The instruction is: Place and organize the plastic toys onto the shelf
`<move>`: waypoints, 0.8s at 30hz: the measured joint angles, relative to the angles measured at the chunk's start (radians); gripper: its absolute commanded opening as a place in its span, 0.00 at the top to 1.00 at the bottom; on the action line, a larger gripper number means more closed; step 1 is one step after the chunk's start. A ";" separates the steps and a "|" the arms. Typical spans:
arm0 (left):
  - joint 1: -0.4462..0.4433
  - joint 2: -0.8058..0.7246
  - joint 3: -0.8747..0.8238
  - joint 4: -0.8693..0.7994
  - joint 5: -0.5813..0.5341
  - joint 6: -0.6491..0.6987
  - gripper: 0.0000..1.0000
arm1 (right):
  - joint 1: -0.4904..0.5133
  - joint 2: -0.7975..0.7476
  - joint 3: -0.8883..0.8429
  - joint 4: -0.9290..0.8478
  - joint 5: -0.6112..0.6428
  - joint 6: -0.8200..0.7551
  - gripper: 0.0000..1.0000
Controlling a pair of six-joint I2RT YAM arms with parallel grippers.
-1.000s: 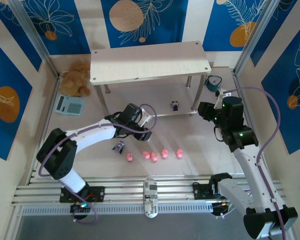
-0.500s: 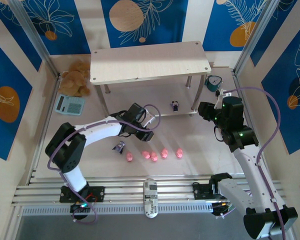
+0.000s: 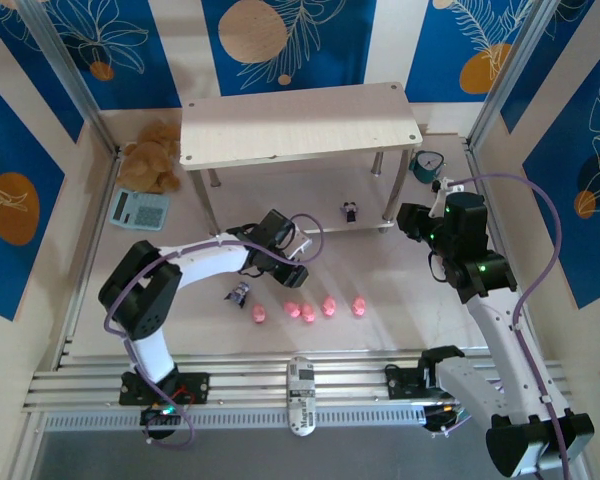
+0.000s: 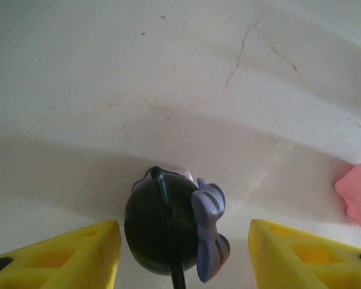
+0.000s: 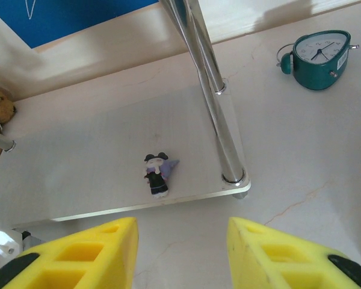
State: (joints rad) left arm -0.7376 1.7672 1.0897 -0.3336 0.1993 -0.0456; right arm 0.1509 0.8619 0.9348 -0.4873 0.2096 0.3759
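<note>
Top external shows five pink pigs (image 3: 308, 312), two dark figurines (image 3: 239, 293).

No legible writing anywhere in the scene.

The teal alarm clock (image 5: 320, 51) shows a white dial with hands and tiny marks around its edge, too small to read as numbers. The pale blue calculator (image 3: 140, 208) by the left wall has rows of keys and a display, none legible. The white device (image 3: 300, 393) on the near rail carries dark markings that stay blurred.
</note>
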 measured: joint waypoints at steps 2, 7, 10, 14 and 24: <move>0.000 0.003 0.000 0.000 0.000 0.000 0.44 | -0.002 0.000 0.000 0.000 0.000 0.000 0.56; 0.000 0.003 0.005 0.001 -0.001 0.001 0.45 | -0.003 0.000 0.000 0.000 0.000 0.000 0.56; 0.000 0.004 0.006 0.002 -0.002 0.003 0.50 | -0.004 0.000 0.000 0.000 0.000 0.000 0.56; 0.000 0.021 0.021 0.001 -0.001 0.010 0.58 | -0.012 0.000 0.000 0.000 0.000 0.000 0.56; -0.002 0.033 0.048 -0.014 -0.014 0.030 0.69 | -0.024 0.000 0.000 0.000 0.000 0.000 0.56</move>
State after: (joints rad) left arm -0.7391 1.8000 1.1378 -0.3477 0.1848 -0.0158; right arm 0.1265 0.8619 0.9348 -0.4877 0.2096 0.3759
